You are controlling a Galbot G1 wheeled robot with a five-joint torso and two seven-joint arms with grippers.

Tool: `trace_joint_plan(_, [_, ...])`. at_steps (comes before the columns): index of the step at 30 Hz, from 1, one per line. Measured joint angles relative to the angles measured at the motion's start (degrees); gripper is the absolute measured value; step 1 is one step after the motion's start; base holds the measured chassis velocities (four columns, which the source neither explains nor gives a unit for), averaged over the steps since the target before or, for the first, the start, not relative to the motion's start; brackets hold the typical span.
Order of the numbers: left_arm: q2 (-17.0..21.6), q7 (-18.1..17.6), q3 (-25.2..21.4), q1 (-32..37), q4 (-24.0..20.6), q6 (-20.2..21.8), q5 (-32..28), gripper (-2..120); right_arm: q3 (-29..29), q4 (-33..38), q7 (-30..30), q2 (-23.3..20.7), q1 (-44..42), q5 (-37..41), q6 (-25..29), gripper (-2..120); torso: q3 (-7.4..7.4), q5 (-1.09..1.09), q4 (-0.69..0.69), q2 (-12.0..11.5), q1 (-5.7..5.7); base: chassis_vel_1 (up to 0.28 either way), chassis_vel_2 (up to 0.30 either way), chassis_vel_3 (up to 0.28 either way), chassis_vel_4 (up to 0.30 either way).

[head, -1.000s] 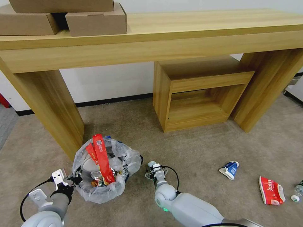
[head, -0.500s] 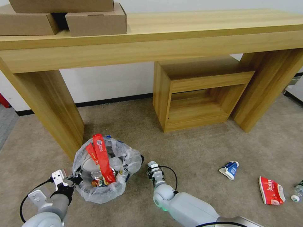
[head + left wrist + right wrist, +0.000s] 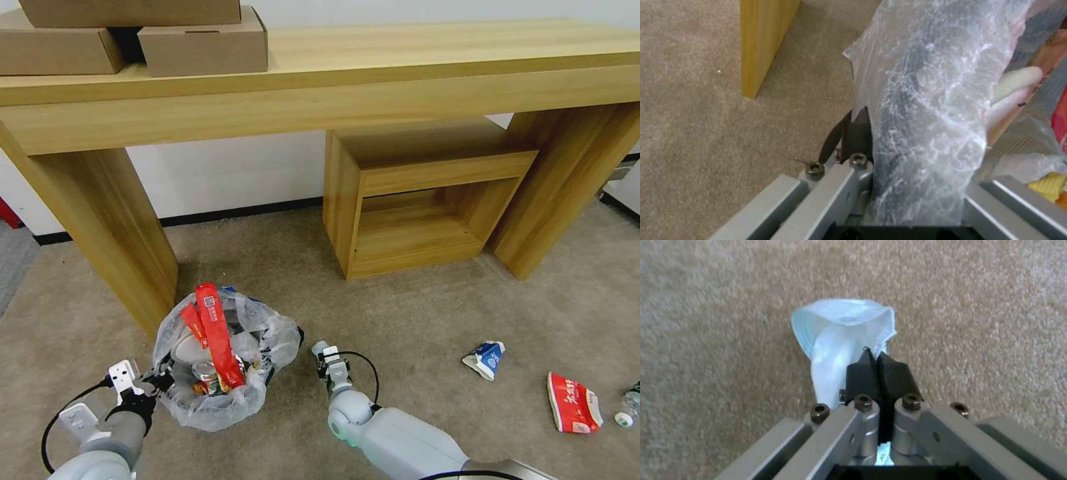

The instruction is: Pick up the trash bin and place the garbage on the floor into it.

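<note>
Left gripper (image 3: 157,381) pinching bag-lined rim of trash bin (image 3: 223,357), fingers pressed together on liner (image 3: 925,110). Bin sitting on floor (image 3: 413,313) beside left leg of wooden table (image 3: 100,220), already holding red wrappers (image 3: 215,333).

Right gripper (image 3: 878,363) hovering low over carpet just beside bin, fingers pressed together, pinching white tissue (image 3: 840,330).

Blue-white carton (image 3: 485,359), red packet (image 3: 573,403), clear bottle (image 3: 628,407) lying on floor toward right edge.

Open carpet (image 3: 413,333) right of trash bin (image 3: 220,373); table leg (image 3: 107,227) close behind it.
</note>
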Motion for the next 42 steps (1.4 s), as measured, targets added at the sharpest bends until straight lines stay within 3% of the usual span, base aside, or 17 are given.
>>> trace_joint_plan(5, [0.0, 0.0, 0.0, -0.1, 0.0, 0.0, 0.0, 0, 1.4, 1.9, -0.3, -0.9, -0.8, 0.3, 0.7, 0, 0.00, 0.00, 0.00, 0.0, 0.00, 0.000, 0.000, 0.000, 0.000])
trace_joint_plan(9, [0.2, 0.0, -0.1, -0.3, 0.4, 0.0, 0.0, 0, 3.4, 7.6, -0.3, -3.1, -2.0, 2.1, 0.9, 0, 0.00, 0.01, 0.00, 0.0, 0.00, 0.000, 0.000, 0.000, 0.000])
trace_joint_plan(16, [0.4, 0.0, -0.1, -0.6, 0.9, 0.0, -0.1, 0, 7.0, 17.9, -1.0, -10.4, -4.8, 3.2, 2.5, 0, 0.00, 0.01, -0.01, 0.0, 0.00, 0.000, 0.000, 0.000, 0.000])
trace_joint_plan(19, [0.5, 0.0, -0.1, -0.6, 1.1, 0.0, -0.1, 0, 10.1, 25.0, -4.5, -16.2, -6.8, 3.8, 7.7, 0, 0.00, 0.00, -0.01, 0.0, 0.00, 0.000, 0.000, 0.000, 0.000])
trace_joint_plan(21, [0.6, 0.0, -0.1, -0.6, 1.1, 0.0, -0.1, 0, 10.9, 27.3, -6.0, -17.5, -7.4, 4.0, 9.1, 0, 0.00, 0.00, -0.02, 0.0, 0.00, 0.000, 0.000, 0.000, 0.000])
trace_joint_plan(24, [0.7, 0.0, -0.2, -0.3, 0.7, 0.0, -0.1, 0, 14.3, 36.2, -13.5, -21.4, -9.1, 5.3, 14.2, 0, 0.00, 0.01, -0.01, 0.0, 0.00, 0.000, 0.000, 0.000, 0.000])
trace_joint_plan(28, [0.6, 0.0, -0.3, -0.1, 0.3, 0.0, -0.1, 0, 15.8, 41.0, -19.0, -23.2, -9.1, 6.1, 17.3, 0, 0.00, 0.00, -0.01, 0.0, 0.00, 0.000, 0.000, 0.000, 0.000])
trace_joint_plan(30, [0.4, 0.0, -0.5, 0.5, -0.4, 0.0, -0.1, 0, 16.3, 47.2, -26.5, -25.4, -7.9, 8.9, 20.7, 0, 0.00, 0.01, 0.00, 0.0, 0.00, 0.000, 0.000, 0.000, 0.000])
trace_joint_plan(35, [0.2, 0.0, -0.6, 0.8, -1.2, 0.0, 0.1, 0, 14.9, 55.3, -31.7, -28.5, -4.9, 12.8, 21.9, 0, 0.00, 0.00, 0.00, 0.0, 0.00, 0.000, 0.000, 0.000, 0.000])
trace_joint_plan(42, [0.3, -0.2, -0.3, 0.7, -2.0, 0.1, 0.1, 0, 8.9, 62.2, -32.3, -31.5, -0.3, 17.2, 19.7, 0, 0.00, -0.01, -0.01, 0.0, 0.00, 0.000, 0.000, 0.000, 0.000])
